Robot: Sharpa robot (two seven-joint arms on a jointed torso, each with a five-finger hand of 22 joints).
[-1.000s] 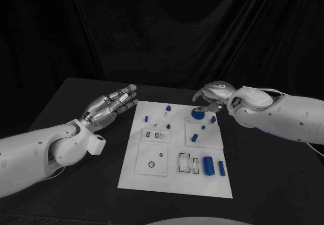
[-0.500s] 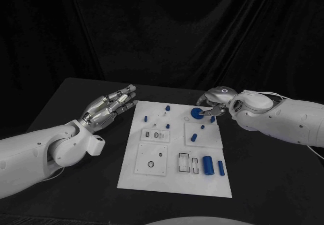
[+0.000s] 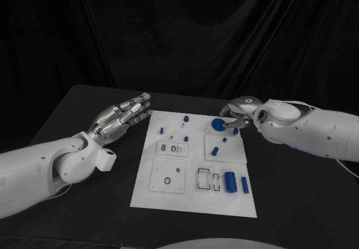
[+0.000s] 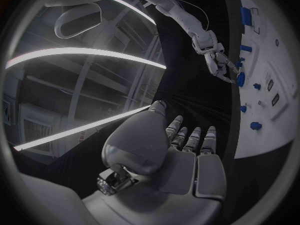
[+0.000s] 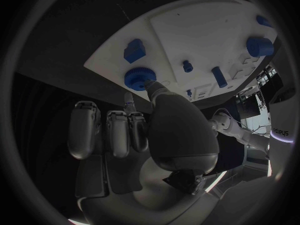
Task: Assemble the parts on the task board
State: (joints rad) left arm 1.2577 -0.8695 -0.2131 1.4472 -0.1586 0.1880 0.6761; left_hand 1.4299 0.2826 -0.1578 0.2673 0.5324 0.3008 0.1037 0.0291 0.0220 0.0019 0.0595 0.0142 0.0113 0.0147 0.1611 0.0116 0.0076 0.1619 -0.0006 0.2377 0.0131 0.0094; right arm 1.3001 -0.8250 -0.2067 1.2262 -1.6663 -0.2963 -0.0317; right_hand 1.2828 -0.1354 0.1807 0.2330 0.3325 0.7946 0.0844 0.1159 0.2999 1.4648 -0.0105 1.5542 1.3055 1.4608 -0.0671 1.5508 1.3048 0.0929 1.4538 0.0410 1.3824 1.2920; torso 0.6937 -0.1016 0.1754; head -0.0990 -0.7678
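Right hand [image 3: 238,115] sat at the far right corner of the task board [image 3: 176,194], fingers curled in with thumb and fingertips on the round blue knob [image 5: 141,78]; whether it truly pinched the knob or merely touched it could not be told. The knob looked small, rigid and light, probably smooth plastic, with a ribbed rim offering the best purchase. Left hand [image 3: 120,119] hovered off the board's far left edge, fingers straight, holding nothing.
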